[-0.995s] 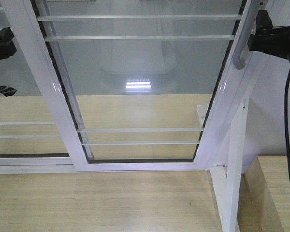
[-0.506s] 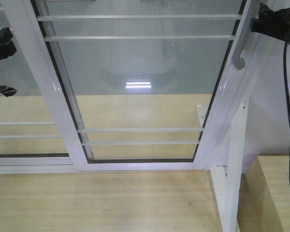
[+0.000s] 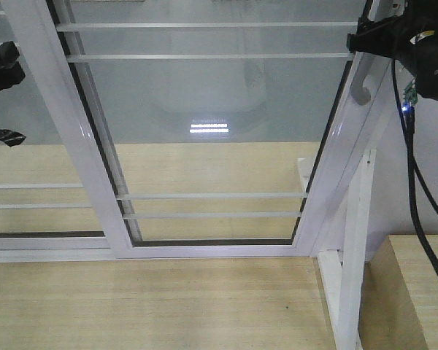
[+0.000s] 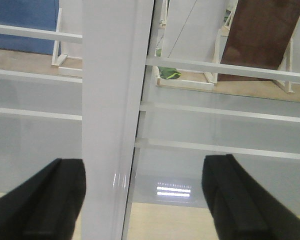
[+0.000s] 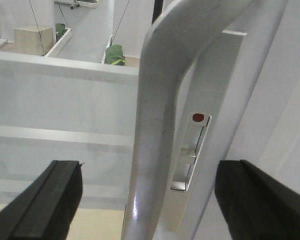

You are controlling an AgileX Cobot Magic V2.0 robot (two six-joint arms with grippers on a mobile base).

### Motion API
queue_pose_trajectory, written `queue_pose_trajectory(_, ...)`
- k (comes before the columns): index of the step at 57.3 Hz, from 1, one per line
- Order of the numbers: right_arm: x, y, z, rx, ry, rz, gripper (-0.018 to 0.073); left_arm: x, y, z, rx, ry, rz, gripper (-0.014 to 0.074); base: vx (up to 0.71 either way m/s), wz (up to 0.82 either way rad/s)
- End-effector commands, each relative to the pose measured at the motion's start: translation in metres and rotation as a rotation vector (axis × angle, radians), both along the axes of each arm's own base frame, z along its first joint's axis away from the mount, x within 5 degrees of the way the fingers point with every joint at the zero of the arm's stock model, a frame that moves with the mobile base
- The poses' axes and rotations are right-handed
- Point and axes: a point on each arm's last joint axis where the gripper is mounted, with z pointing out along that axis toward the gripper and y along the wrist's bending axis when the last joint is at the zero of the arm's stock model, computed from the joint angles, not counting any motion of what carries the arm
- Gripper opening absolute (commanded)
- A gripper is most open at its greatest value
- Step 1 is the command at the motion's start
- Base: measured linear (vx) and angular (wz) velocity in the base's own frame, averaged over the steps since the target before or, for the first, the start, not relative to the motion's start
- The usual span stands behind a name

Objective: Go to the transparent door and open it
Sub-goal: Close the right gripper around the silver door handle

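Right wrist-mounted. A: right gripper (image 5: 150, 200) spread wide, pull handle (image 5: 157, 100) between its fingers; contact unclear.
B: Door position?
A: transparent door (image 3: 219, 109) stands upright across wooden tabletop (image 3: 153, 306), handle stile near its right edge. Left gripper (image 4: 140, 200) is also spread, straddling white stile (image 4: 112, 100).

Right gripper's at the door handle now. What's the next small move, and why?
Probably close the right gripper on the pull handle. In the wrist view it is open and straddles the handle with nothing gripped yet, so the transparent door cannot be slid until it has a hold.
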Motion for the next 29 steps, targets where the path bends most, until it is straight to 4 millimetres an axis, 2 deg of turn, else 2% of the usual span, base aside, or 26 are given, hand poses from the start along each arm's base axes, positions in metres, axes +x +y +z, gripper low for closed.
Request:
queue_pose_trajectory(1, 0.004, -0.006, 0.035, -0.022, -0.154, -0.022, 0.0592, -0.001, -0.002, 0.026, -0.009, -0.144, -0.006, 0.0582, 0.00, 0.00)
queue_pose_trajectory(18, 0.020, -0.020, 0.022, -0.028, -0.153, -0.055, 0.0592, -0.001, -0.002, 0.026, -0.009, -0.144, -0.006, 0.0582, 0.00, 0.00)
queue_pose_trajectory(29, 0.031, -0.020, 0.016, -0.034, -0.159, -0.054, 0.0592, -0.001, -0.002, 0.026, -0.010, -0.145, -0.006, 0.0582, 0.00, 0.00)
